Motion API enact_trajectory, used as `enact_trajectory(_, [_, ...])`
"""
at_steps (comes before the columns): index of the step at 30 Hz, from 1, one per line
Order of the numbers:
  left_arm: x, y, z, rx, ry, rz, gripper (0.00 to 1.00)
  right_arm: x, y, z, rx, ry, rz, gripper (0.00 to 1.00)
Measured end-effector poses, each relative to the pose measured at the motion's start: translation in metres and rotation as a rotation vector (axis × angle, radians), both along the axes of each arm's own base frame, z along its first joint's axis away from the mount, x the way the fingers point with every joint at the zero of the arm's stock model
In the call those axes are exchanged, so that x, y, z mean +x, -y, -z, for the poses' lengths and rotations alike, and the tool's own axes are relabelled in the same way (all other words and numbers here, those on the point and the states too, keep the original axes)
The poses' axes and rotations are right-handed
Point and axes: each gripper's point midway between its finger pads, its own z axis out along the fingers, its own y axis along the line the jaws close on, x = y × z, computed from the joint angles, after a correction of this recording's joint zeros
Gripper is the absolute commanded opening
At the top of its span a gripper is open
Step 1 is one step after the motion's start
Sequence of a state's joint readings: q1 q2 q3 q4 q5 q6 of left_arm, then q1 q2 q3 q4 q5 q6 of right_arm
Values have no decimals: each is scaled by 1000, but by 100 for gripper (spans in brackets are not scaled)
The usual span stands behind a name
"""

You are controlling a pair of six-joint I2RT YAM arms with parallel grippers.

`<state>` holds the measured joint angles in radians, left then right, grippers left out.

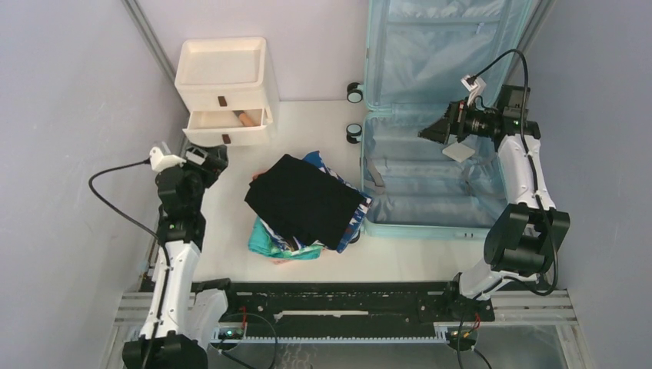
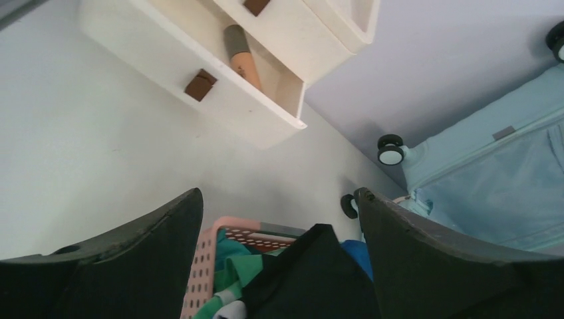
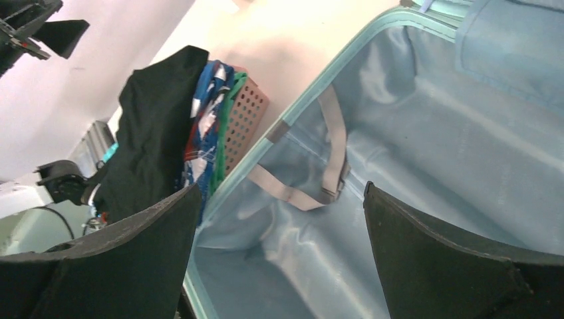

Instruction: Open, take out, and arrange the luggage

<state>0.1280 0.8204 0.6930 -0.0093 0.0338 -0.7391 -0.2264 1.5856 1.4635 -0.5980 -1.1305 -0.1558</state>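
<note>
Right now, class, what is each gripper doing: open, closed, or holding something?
Left gripper: open, holding nothing.
Right gripper: open, holding nothing, over the open suitcase.

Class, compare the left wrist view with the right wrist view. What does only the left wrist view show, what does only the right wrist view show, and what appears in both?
Only the left wrist view: the white drawer box, its open drawer holding a tan cylinder, and the wheels of the luggage.
Only the right wrist view: the grey straps lying inside the open luggage.
Both: the pale blue luggage, the pink basket, and the black garment on top of the coloured clothes in it.
</note>
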Motion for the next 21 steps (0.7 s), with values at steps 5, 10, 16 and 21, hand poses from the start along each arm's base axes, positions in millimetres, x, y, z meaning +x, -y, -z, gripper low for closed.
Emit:
enact_trajectory(5, [-3,-11,25,2,-15,-26,90,2,5,4,-49,5,8,100])
enact_trajectory(10, [9,-17,62,-11,-68,-28,89,9,13,-3,-106,23,15,100])
enact_trajectory(16, [26,-11,110,-84,-122,6,85,7,21,3,-159,11,33,100])
enact_trajectory(21, [38,-8,126,-138,-140,23,73,4,24,16,-198,-19,43,100])
